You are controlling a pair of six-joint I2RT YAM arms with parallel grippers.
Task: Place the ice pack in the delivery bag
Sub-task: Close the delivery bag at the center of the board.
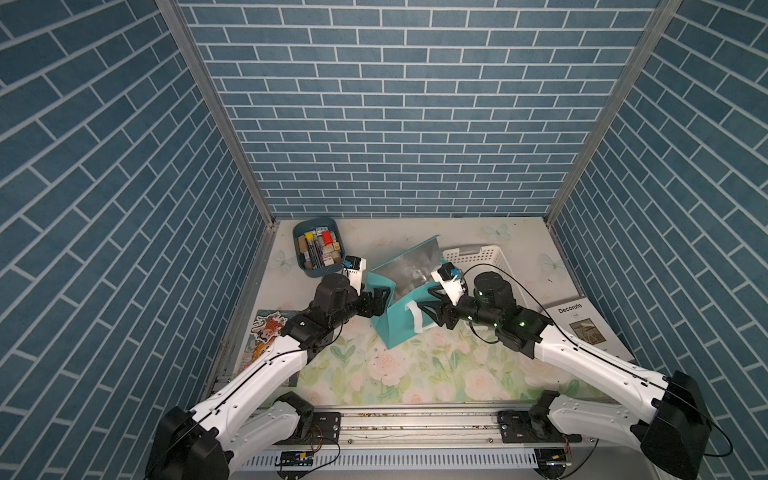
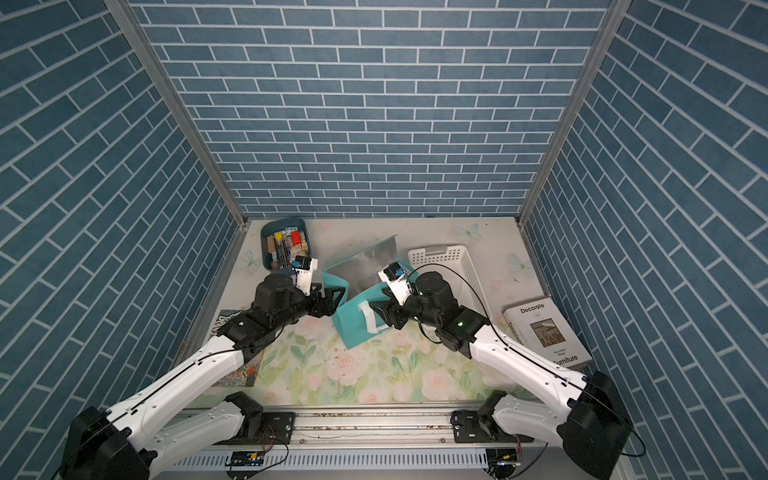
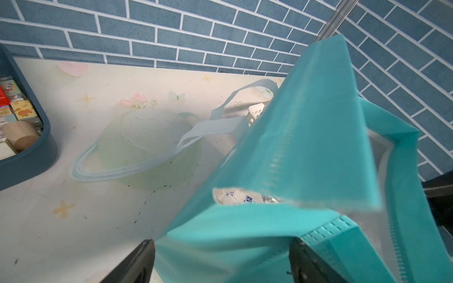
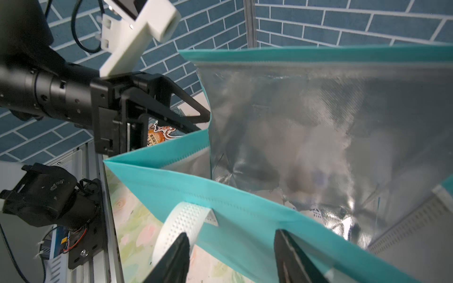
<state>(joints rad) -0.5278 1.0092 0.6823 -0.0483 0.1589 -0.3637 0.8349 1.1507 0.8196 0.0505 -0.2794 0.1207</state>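
We see a flower-printed table [image 1: 415, 374] boxed in by blue brick-pattern walls [image 1: 399, 124]. The delivery bag [image 1: 395, 328] stands mid-table, teal outside and silver foil within, its mouth agape. The ice pack [image 3: 241, 197] lies inside it — white with blue print. The left gripper [image 1: 379, 300] at the bag's 9 o'clock and the right gripper [image 1: 430, 300] at 3 o'clock both have their jaws spread — astride the bag's rim.
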